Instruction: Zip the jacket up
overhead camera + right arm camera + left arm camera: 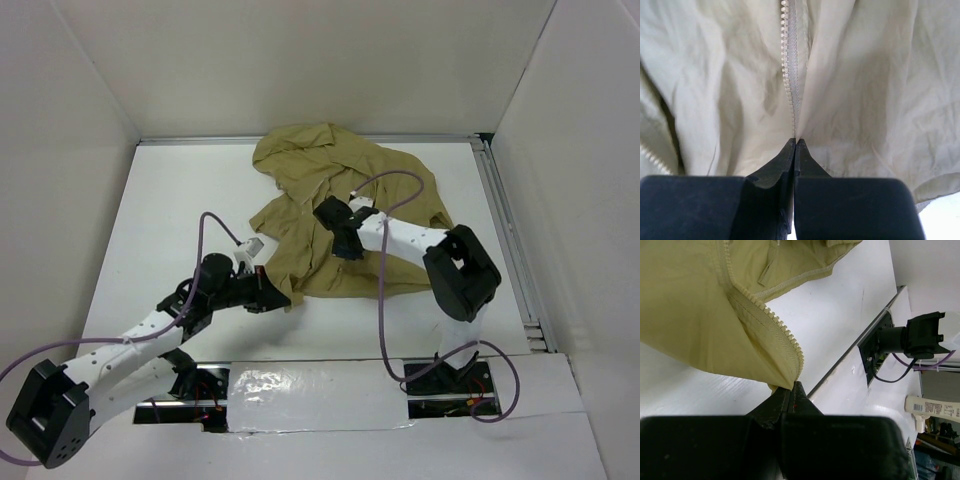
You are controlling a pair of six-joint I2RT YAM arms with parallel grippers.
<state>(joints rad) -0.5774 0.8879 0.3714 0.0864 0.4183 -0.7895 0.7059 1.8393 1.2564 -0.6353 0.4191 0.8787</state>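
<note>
Jacket (pixel 340 215): khaki-tan, crumpled in a heap on the white table (pixel 180 200), far-centre to right. Its top is bunched near the back wall (pixel 300 60).
Enclosure: white walls on 3 sides of the table; jacket lies inside, w/ both my arms reaching in.
L gripper (pixel 283 297): jaws pressed together, pinching the jacket's near-left hem corner.
L wrist view: the corner sits right at my fingertips, at the btm end of the zipper teeth (pixel 777 327). Fabric rises away from the tips, bare table beside it.
R gripper (pixel 345 245): jaws closed, nipping a fold of jacket mid-heap, on the zipper line.
R wrist view: one tooth row (pixel 788 75) runs straight away from my tips. A 2nd bit of teeth shows at lower left.
Zipper state: edge near L gripper is a single row, not meshed. Slider: can't tell where it is.
L arm (pixel 110 355): low, stretched from near-left.
R arm (pixel 460 270): elbow raised at right, forearm angled back-left over the jacket.
Purple cable (pixel 385 300): loops along the R arm.
</note>
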